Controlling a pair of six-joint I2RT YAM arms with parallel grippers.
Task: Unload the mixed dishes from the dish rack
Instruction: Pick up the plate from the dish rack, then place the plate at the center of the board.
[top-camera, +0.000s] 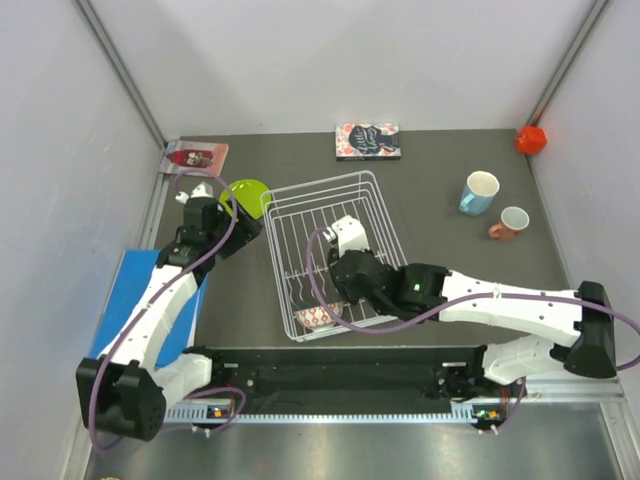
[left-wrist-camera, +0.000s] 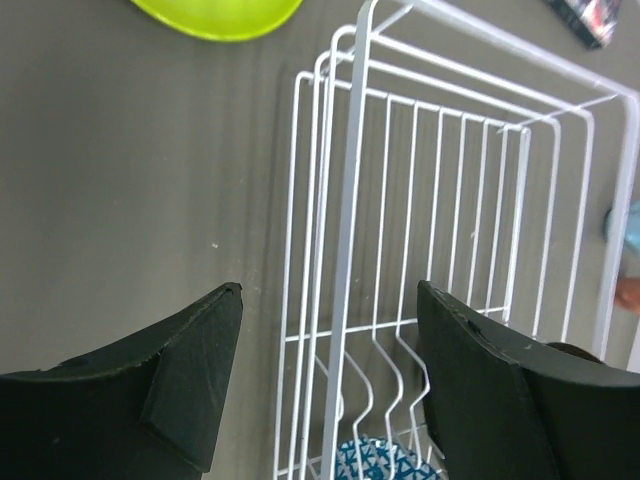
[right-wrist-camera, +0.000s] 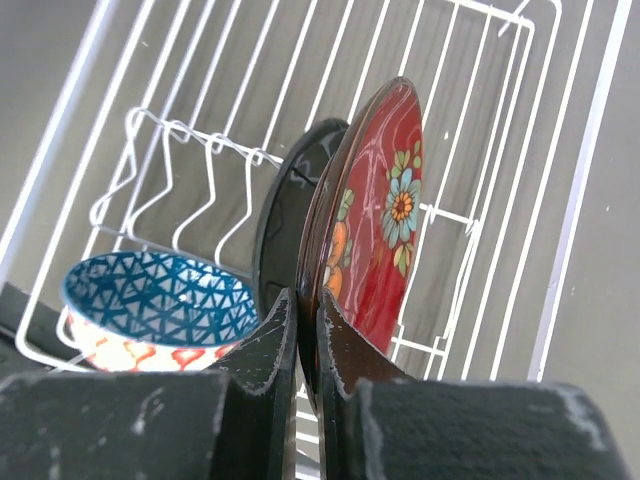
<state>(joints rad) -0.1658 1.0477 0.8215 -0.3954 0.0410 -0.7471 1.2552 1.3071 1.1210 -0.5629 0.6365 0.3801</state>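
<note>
Right end effector (right-wrist-camera: 306, 318) clamped on rim of red floral plate (right-wrist-camera: 385, 210), which stands upright in dish rack (right-wrist-camera: 478, 130) just beside black plate (right-wrist-camera: 288, 200). Patterned bowl (right-wrist-camera: 150, 300) also in rack. Left end effector (left-wrist-camera: 330, 350) fingers apart, above rack's side. Lime-green plate (top-camera: 247, 192), light-blue mug (top-camera: 479, 192) and salmon-pink mug (top-camera: 512, 222) on tabletop (top-camera: 430, 180).

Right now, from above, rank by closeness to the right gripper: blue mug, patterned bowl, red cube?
1. Patterned bowl, inside the rack, beside the right gripper.
2. Blue mug, right of the rack.
3. Red cube, far right corner.
</note>
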